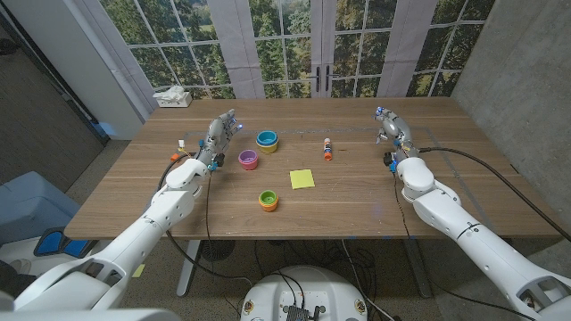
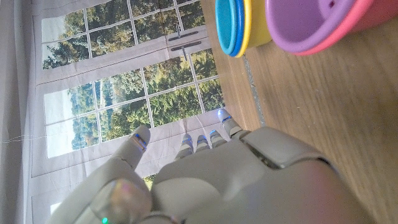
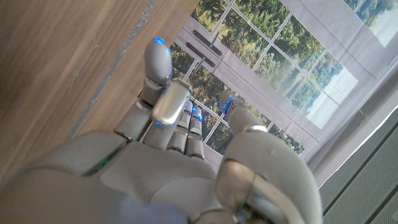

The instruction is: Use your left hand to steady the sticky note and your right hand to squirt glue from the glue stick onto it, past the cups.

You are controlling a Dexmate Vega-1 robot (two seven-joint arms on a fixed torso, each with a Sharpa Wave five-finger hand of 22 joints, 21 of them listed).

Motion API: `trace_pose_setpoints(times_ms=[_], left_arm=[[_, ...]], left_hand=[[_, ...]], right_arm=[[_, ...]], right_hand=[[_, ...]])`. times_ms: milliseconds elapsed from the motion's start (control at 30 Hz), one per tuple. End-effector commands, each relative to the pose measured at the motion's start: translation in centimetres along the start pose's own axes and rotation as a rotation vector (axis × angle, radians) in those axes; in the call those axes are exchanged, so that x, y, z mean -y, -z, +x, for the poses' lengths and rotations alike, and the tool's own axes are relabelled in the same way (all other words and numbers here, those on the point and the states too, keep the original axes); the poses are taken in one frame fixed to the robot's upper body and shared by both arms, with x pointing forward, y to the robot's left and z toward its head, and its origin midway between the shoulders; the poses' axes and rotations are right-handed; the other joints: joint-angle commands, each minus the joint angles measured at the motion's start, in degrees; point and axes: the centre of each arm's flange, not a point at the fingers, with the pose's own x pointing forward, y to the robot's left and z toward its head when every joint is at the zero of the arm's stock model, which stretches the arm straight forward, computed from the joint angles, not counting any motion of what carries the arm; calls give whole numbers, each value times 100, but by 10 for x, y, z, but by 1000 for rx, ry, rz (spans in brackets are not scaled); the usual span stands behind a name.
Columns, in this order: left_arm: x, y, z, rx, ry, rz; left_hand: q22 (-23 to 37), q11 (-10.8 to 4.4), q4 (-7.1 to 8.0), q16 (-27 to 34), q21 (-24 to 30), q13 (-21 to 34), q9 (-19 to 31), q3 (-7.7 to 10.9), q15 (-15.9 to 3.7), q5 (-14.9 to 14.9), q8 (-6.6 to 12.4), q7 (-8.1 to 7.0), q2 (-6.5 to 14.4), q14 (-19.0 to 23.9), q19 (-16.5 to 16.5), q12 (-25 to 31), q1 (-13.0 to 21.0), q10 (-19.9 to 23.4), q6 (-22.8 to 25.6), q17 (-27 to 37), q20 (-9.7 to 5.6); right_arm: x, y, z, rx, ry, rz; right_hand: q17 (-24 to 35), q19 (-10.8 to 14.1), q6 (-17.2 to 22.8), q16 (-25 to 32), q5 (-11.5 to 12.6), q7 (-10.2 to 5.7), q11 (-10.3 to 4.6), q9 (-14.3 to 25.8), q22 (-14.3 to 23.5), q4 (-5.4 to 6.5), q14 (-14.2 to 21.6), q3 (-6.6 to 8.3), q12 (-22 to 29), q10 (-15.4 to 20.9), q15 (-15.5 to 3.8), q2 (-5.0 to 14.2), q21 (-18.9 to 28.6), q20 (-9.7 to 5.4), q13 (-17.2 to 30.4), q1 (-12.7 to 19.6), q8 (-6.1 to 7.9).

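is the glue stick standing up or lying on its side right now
Lying on its side. In the head view the glue stick stretches lengthwise along the table, beyond the sticky note, with neither hand touching it.

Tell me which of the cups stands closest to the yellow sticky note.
The green cup in the orange one, at the table's front, just left of the sticky note. The purple cup and the blue cup stand farther back.
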Motion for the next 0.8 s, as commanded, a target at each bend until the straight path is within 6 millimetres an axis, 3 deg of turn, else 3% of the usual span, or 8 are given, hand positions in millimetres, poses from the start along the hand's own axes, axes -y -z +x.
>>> trace_pose_setpoints(times_ms=[33,700,800], left_arm=[[1,-1,1,2,23,-2],[2,-4,3,-35,61,-17],[1,-6,1,-37,64,-17]], left_hand=[[16,-31,26,29,-26,23,19,33,-171,15,28,20,456,-339,-406,58,26,-172,2,20,-412],[26,-11,22,78,-39,24,20,5,-168,28,59,24,359,-135,-21,101,-42,-8,138,16,-316],[26,-15,27,79,-40,24,20,3,-165,30,61,25,359,-124,11,105,-49,9,150,17,-307]], right_arm=[[1,-24,-4,1,-37,-201],[2,-53,14,48,-163,-416],[0,-56,18,52,-187,-453]], right_hand=[[-9,-48,20,-50,74,-91,-69,10,-55,6,-63,50,-13,4,-13,-26,-22,-9,18,142,15],[-25,-159,176,-104,128,-220,-132,22,-247,20,-215,54,22,61,-25,-135,-9,-34,27,444,67],[-31,-188,266,-117,142,-375,-226,25,-291,36,-254,44,58,167,-26,-164,22,-46,29,551,94]])
